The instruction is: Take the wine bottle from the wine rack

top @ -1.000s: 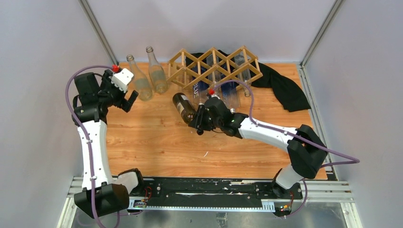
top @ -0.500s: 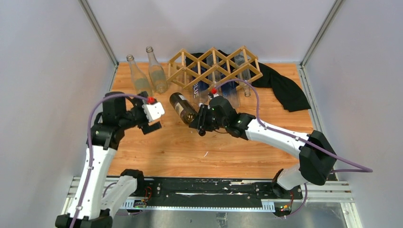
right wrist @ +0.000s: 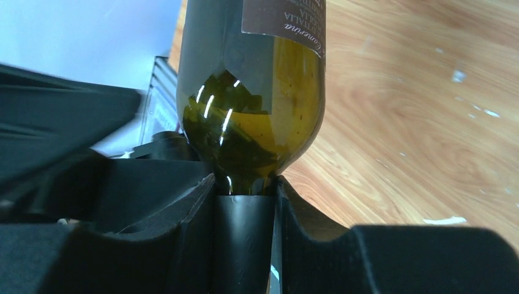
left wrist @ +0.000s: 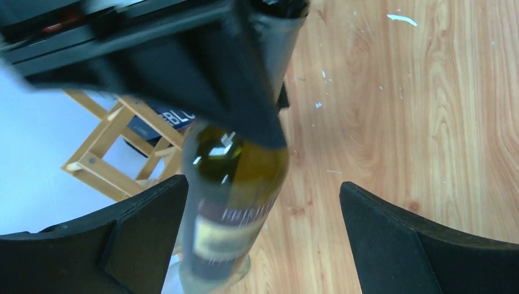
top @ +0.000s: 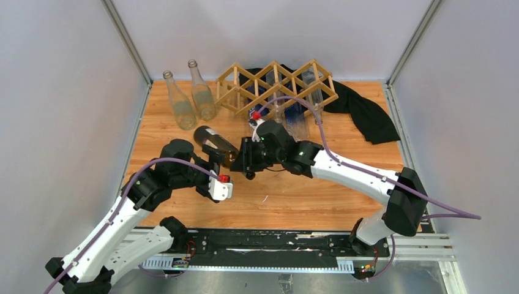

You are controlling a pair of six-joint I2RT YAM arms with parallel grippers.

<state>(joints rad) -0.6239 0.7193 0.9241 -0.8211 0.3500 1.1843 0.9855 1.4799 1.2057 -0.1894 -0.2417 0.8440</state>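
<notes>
**Bottle clear of the rack, held by the neck**

The wine bottle (top: 215, 143) is out of the wine rack (top: 275, 87). It sits in front of the rack's left end, on the side toward the arm bases, and no part of it touches the slats. It is dark green glass with a dark label. It lies on a slant, with its base pointing toward the two standing clear bottles and its neck toward the right arm.

The right gripper (top: 246, 163) is clenched on the bottle's neck. In the right wrist view both black fingers (right wrist: 183, 208) press against the dark capsule just below the shoulder.

The left gripper (top: 219, 161) is released. It is in front of the rack too, beside the bottle's body. The left wrist view shows its two fingers (left wrist: 131, 236) spread wide with the bottle between them. One finger is right beside the glass and the other is well apart from it.

Clear bottles with a blue label (top: 287, 114) rest in the rack's cells. Two clear empty bottles (top: 177, 104) stand on the table (top: 183, 202) just left of the rack. A black cloth (top: 367, 113) lies behind the rack and off its right end.
</notes>
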